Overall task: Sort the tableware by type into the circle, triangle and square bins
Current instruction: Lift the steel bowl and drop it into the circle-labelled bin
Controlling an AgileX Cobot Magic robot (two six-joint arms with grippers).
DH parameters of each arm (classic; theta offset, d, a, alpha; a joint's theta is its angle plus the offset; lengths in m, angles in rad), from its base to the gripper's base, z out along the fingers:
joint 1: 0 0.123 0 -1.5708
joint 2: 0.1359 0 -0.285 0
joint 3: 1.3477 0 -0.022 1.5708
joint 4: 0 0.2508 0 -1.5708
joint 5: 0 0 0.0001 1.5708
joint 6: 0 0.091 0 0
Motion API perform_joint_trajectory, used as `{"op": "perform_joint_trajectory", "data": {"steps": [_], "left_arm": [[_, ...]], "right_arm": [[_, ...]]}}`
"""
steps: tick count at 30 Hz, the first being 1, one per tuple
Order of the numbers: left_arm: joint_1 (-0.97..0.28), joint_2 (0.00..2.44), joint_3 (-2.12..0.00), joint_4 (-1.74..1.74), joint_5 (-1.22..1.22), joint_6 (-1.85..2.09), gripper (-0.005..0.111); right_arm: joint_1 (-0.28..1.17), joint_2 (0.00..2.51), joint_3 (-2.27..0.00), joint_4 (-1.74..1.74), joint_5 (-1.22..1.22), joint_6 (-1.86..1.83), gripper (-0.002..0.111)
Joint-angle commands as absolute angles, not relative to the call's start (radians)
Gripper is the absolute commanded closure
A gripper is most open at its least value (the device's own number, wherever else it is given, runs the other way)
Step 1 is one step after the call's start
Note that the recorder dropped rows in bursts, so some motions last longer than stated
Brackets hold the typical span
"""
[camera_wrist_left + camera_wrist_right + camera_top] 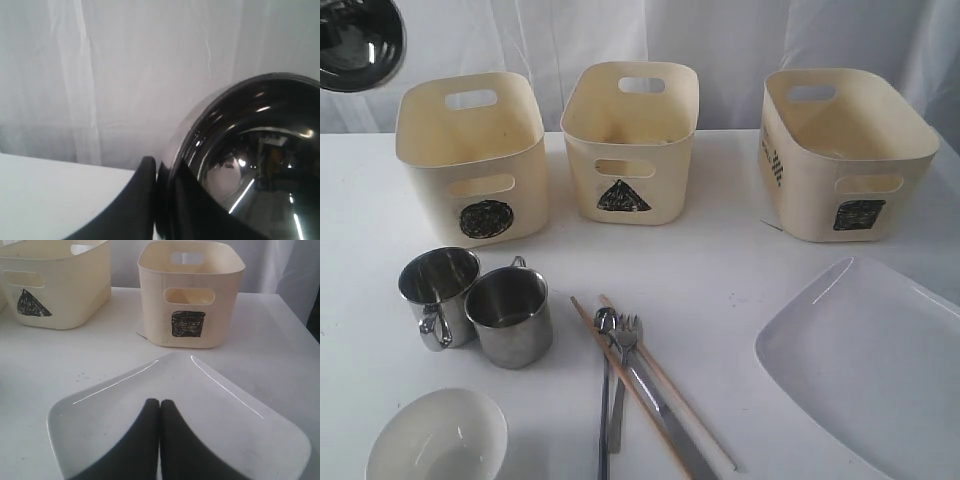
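The white table (720,270) fills the exterior view. At its lower right lies the large white plate (870,360). The right claw (159,407) is poised over the plate's near corner, fingers pressed together and holding nothing; I read it as parked while the other arm works.

Across the top stand three cream tubs: the circle bin (470,160) at left, the triangle bin (630,140) in the middle and the square bin (845,150) at right. Their marks face front so each type has its place.

In the upper left corner the steel bowl (355,40) hangs in the air, above and left of the circle bin. The left claw (162,172) pinches its rim narrowly, one finger inside and one outside, probably to carry it over a bin.

The white bowl (438,437) sits at lower left. Above it a steel mug (438,290) stands beside a second mug (510,315). The chopsticks (670,382), knife (675,430), fork (623,380) and spoon (605,320) lie bunched at bottom centre, unsorted.
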State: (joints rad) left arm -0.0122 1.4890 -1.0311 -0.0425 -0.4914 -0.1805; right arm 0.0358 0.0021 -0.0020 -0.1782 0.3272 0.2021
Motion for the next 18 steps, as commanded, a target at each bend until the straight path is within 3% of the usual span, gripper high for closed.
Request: {"op": "perform_joint_trajectory", "data": {"steps": [1,7,18], "left_arm": [[-0.012,1.642,-1.216,0.173,-0.400,-0.287,0.107],[-0.012,1.740,-1.360,0.375,-0.356,-0.422,0.107],[-0.025,1.864,-1.367,0.390,-0.408,-0.632,0.107]], "right_arm": [[0.039,0.000,0.000,-0.179,0.313,0.205,0.108],[0.039,0.000,0.000,-0.179,0.313,0.205,0.108],[0.039,0.000,0.000,-0.179,0.313,0.205,0.108]]}}
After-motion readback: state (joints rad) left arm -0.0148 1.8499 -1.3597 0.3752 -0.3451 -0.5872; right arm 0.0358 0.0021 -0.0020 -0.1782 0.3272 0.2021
